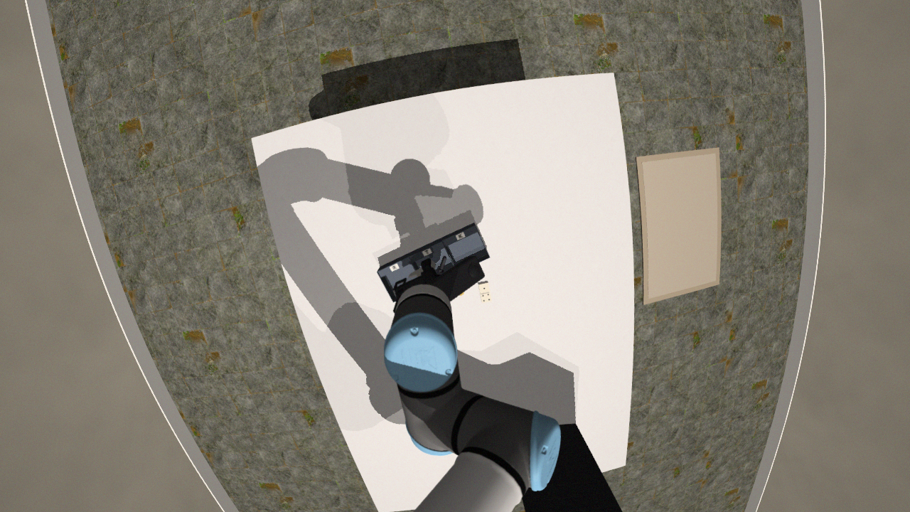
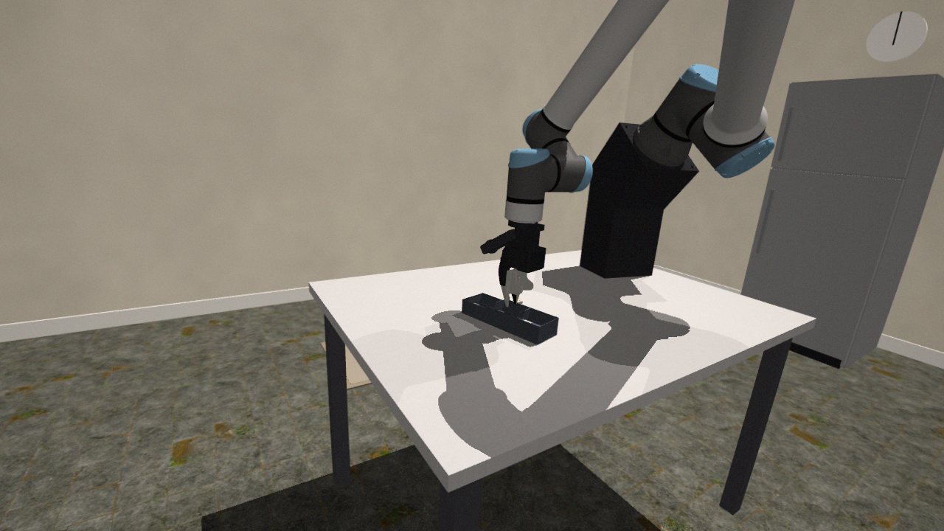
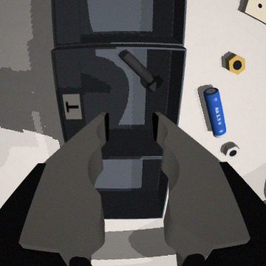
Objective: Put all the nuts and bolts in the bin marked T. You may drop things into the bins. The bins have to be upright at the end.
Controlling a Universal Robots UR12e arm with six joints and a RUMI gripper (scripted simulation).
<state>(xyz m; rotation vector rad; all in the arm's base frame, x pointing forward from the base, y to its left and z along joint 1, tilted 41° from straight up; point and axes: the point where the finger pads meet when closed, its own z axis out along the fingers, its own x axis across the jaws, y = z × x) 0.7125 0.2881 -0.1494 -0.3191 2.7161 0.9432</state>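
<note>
The bin marked T (image 3: 59, 81) is the middle one of a dark, upright row of three. A dark bolt (image 3: 139, 69) lies diagonally inside it, near its far end in the wrist view. My gripper (image 3: 130, 114) (image 2: 509, 305) is partly open with nothing between its fingers. Its tips are over bin T, nearer the wrist camera's lower edge than the bolt. A brass nut (image 3: 235, 58) and a smaller silver nut (image 3: 236, 148) lie on the table to the right of the bins in the wrist view. The fingers hide part of bin T.
A blue battery (image 3: 216, 114) lies between the two nuts, and a cream domino (image 3: 256, 9) (image 1: 485, 292) lies beyond the brass nut. Bin K (image 1: 468, 247) adjoins bin T at one end, and another bin (image 1: 395, 276) adjoins the other. The arm hides part of the table (image 1: 559, 190) in the top view.
</note>
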